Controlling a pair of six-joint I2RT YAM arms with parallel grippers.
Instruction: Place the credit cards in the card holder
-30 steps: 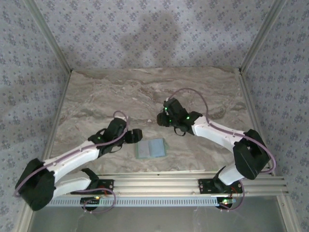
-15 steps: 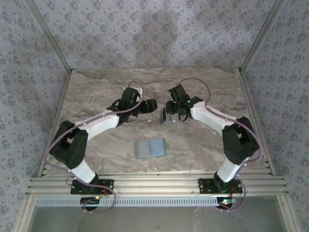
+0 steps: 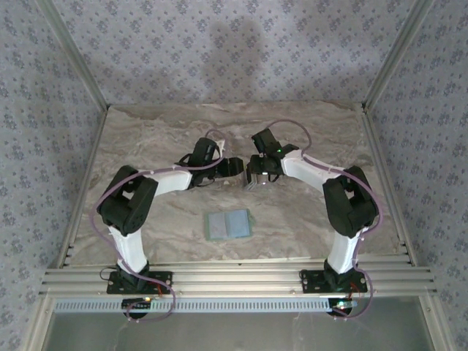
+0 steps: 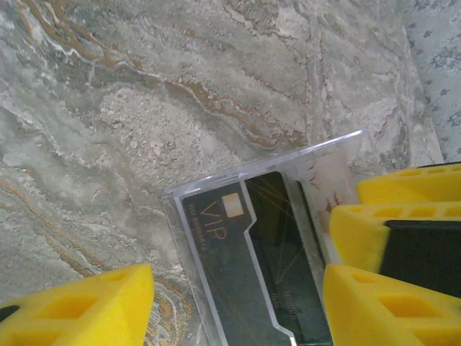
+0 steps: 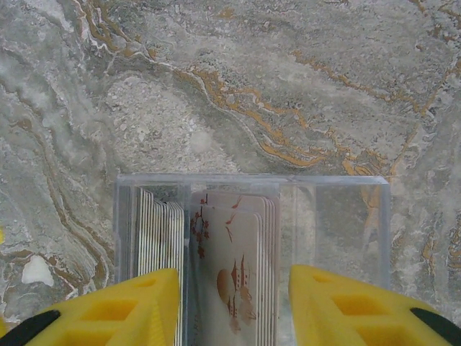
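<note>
The card holder (image 3: 228, 224), a pale green bifold, lies open and flat on the marble near the front, apart from both arms. The credit cards stand on edge in a clear plastic box (image 3: 256, 180) at mid-table. My right gripper (image 5: 234, 277) is open over the box (image 5: 338, 216), its fingers either side of a stack of floral cards (image 5: 230, 245); white-edged cards (image 5: 155, 231) fill the compartment to the left. My left gripper (image 4: 238, 281) is open at the box's end, where a dark VIP card (image 4: 230, 267) faces it. Both grippers meet there (image 3: 241, 170).
Marble tabletop (image 3: 161, 146) framed by aluminium rails, with patterned cloth walls around. The right gripper's yellow fingers (image 4: 403, 209) crowd the box's far side in the left wrist view. Both forearms arch over the middle of the table.
My left arm swung from beside the card holder up to the clear box and its jaws narrowed a little. The right gripper stayed at the box, shifting slightly.
</note>
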